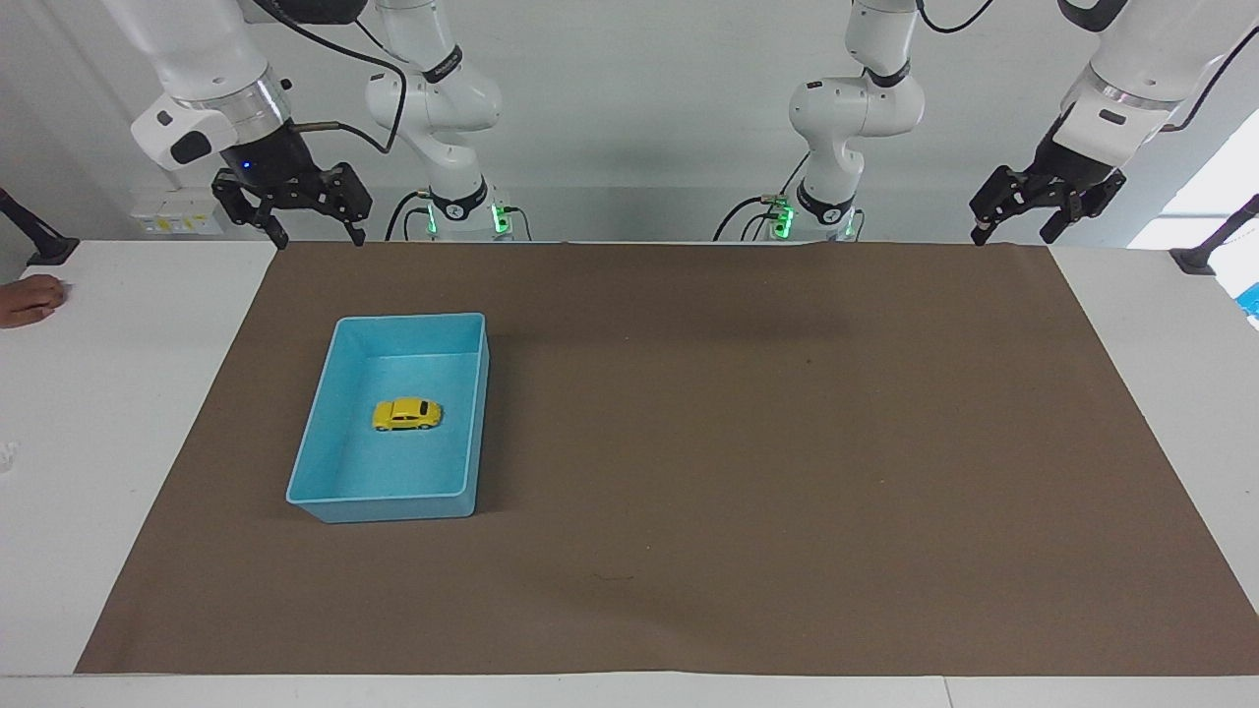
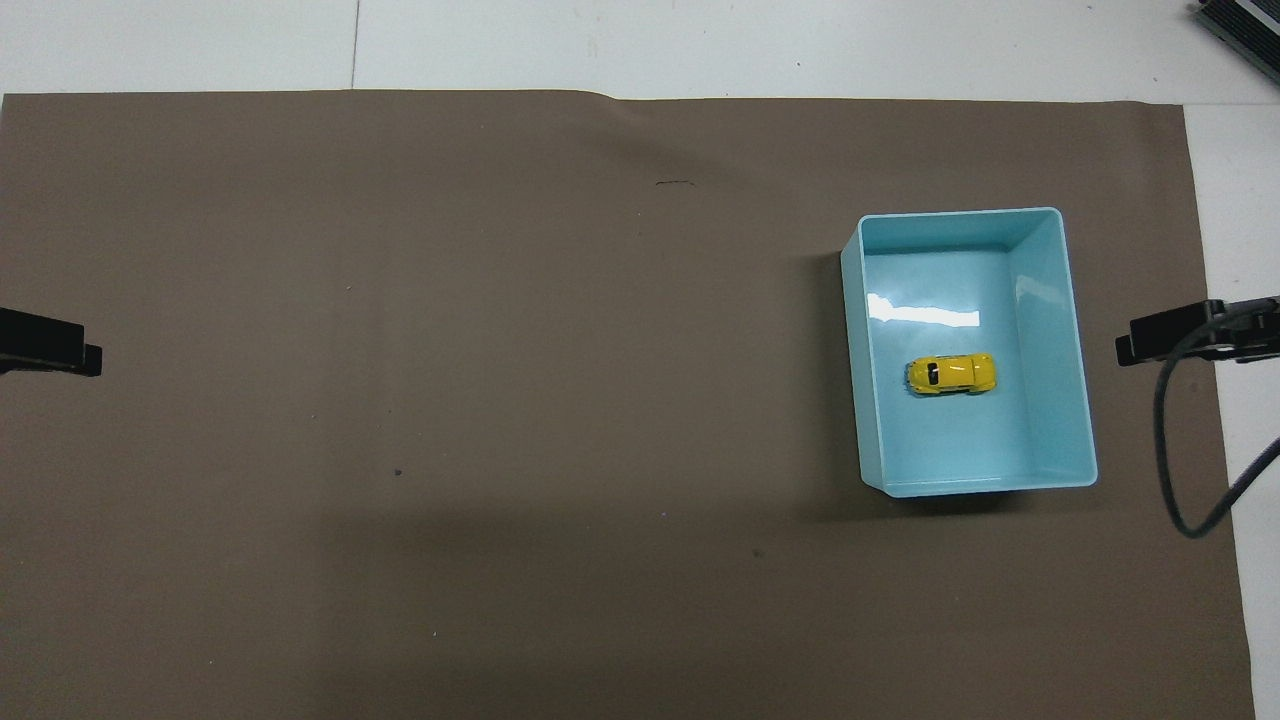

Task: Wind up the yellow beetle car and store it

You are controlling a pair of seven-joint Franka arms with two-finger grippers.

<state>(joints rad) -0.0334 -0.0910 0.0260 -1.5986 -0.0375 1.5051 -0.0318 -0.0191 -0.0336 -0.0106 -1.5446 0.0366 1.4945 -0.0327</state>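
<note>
The yellow beetle car (image 1: 406,414) (image 2: 951,374) sits on its wheels inside the light blue tray (image 1: 305,462) (image 2: 1045,340), around the middle of the tray's floor. The tray stands on the brown mat toward the right arm's end of the table. My right gripper (image 1: 320,236) hangs open and empty over the mat's edge at the robots' end, well clear of the tray. My left gripper (image 1: 1013,234) hangs open and empty over the mat's other corner at the robots' end. In the overhead view only the tips of the left gripper (image 2: 50,345) and right gripper (image 2: 1185,335) show.
A brown mat (image 1: 738,442) covers most of the white table. A person's hand (image 1: 29,300) rests on the table edge at the right arm's end. A black cable (image 2: 1180,450) hangs by the right gripper.
</note>
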